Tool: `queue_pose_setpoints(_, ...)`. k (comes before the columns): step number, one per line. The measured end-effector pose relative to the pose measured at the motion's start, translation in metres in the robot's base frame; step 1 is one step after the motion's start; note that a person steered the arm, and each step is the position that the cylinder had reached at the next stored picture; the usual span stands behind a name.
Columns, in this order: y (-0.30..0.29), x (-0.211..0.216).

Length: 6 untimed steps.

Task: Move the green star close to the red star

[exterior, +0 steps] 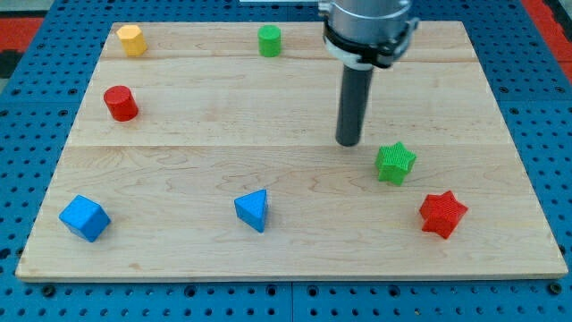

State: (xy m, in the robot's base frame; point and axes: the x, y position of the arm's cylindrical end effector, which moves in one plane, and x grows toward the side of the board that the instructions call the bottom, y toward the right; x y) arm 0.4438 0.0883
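Observation:
The green star (395,163) lies on the wooden board at the view's right, a little below the middle. The red star (443,214) lies below and to the right of it, a short gap apart. My tip (348,143) is at the end of the dark rod, just up and to the left of the green star, with a small gap between them.
A yellow hexagon block (131,40) and a green cylinder (269,41) sit near the view's top. A red cylinder (120,103) is at the left. A blue cube (85,217) and a blue triangular block (253,210) sit near the bottom. The board's edge (295,275) runs along the bottom.

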Motion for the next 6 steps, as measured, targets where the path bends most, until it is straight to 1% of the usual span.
queue_pose_setpoints(1,0.045,0.001)
queue_pose_setpoints(2,0.050,0.034)
queue_pose_setpoints(3,0.057,-0.013)
queue_pose_setpoints(4,0.078,-0.091)
queue_pose_setpoints(5,0.140,-0.143)
queue_pose_setpoints(6,0.167,-0.226)
